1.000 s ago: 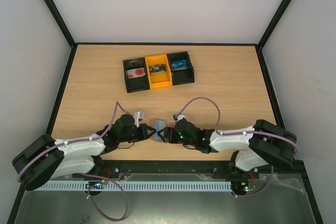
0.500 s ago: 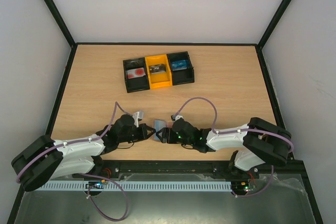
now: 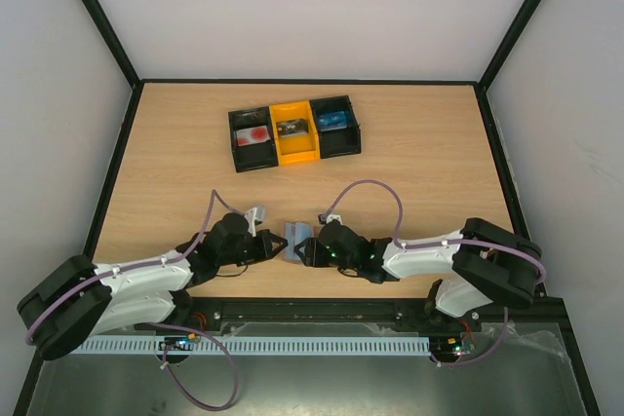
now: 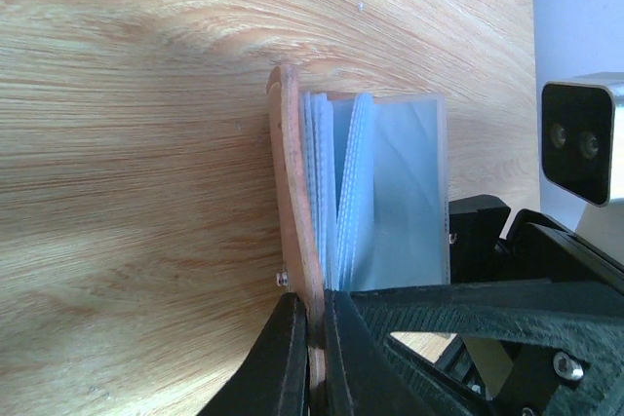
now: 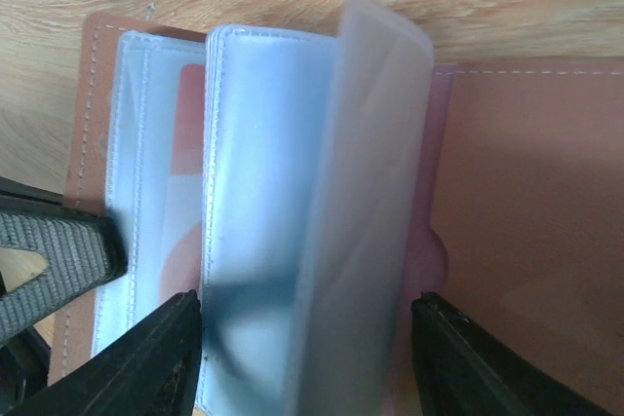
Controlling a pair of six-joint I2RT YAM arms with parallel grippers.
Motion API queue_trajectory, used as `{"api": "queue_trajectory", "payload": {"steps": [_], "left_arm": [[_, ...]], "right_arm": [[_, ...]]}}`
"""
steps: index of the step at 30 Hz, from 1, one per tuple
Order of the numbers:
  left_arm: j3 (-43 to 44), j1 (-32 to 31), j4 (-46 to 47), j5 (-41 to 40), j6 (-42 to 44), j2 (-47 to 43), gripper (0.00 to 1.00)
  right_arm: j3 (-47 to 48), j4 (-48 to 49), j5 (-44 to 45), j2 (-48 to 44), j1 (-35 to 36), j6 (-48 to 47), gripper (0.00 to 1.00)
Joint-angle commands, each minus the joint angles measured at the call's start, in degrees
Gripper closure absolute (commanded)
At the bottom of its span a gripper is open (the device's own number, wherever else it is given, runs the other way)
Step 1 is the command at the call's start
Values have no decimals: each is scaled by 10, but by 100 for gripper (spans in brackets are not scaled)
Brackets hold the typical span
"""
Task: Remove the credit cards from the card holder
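The card holder (image 3: 295, 240) stands open on the table near the front edge, between my two grippers. In the left wrist view my left gripper (image 4: 314, 343) is shut on its pinkish-brown cover (image 4: 291, 182), with the blue-grey sleeves (image 4: 390, 192) fanned to the right. In the right wrist view my right gripper (image 5: 307, 358) is open, its fingers (image 5: 161, 358) on either side of the loose sleeves (image 5: 292, 192). A reddish card (image 5: 185, 114) shows through the left sleeve. A pale card with a red round mark (image 3: 253, 134) lies in the tray's left compartment.
The black-and-yellow three-compartment tray (image 3: 294, 154) stands at the back middle, with items in its yellow and right compartments. The left gripper's finger (image 5: 49, 260) shows in the right wrist view, close to the right one. The table's front edge is close to the grippers.
My right gripper has closed a little, and the holder now stands more upright between the grippers. The left gripper keeps its hold on the cover.
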Motion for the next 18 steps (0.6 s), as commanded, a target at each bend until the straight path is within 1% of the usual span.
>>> {"api": "queue_trajectory", "payload": {"steps": [1, 5, 11, 18], "left_arm": [[-5, -4, -1, -6, 5, -17, 97], [-5, -4, -4, -7, 8, -18, 97], [-6, -3, -4, -8, 8, -18, 97], [-6, -4, -4, -8, 9, -18, 97]], "right_arm": [[-2, -39, 29, -16, 3, -1, 44], [-2, -56, 44, -28, 3, -2, 46], [-2, -78, 63, -45, 3, -6, 57], [-5, -96, 82, -58, 3, -8, 66]]}}
